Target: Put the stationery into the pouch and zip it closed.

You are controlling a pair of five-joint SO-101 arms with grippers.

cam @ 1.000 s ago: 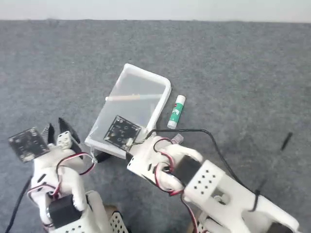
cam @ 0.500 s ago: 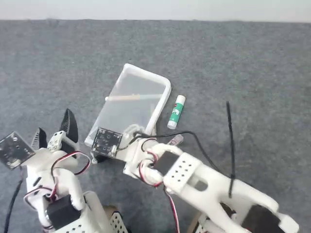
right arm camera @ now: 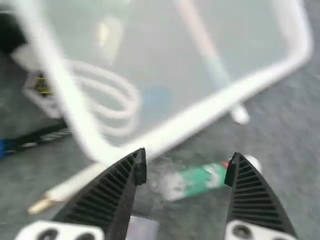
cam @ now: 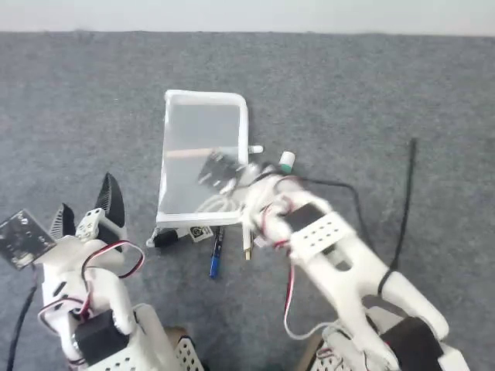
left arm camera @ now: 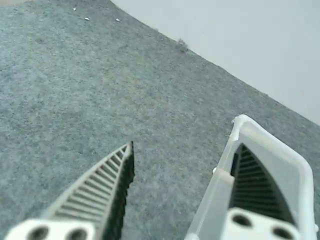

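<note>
The translucent white-edged pouch (cam: pixel 203 127) lies mid-table with a pencil (cam: pixel 193 154) across it. A green glue stick (right arm camera: pixel 200 179) lies on the carpet just outside the pouch's (right arm camera: pixel 150 60) rim, and my right gripper (right arm camera: pixel 187 154) hangs open right over it, over the pouch's right edge in the high view. A coiled white cable (cam: pixel 219 204) shows at the pouch's near end, and a blue pen (cam: pixel 216 256) lies on the carpet nearer to me. My left gripper (cam: pixel 85 205) is open over bare carpet to the near left, with nothing between its fingers (left arm camera: pixel 112 185).
A small printed tag (cam: pixel 203 233) and a black piece (cam: pixel 163 239) lie by the pouch's near corner. A white pencil-like stick with a tan tip (cam: pixel 247 241) lies beside the pen. A thin black cable (cam: pixel 405 201) trails on the right. The grey carpet (cam: pixel 371 93) stretches beyond.
The right arm swung away from the near edge to the pouch's right side. The pouch turned and slid farther away, uncovering the pen, cable and tag. The left arm shifted slightly left earlier.
</note>
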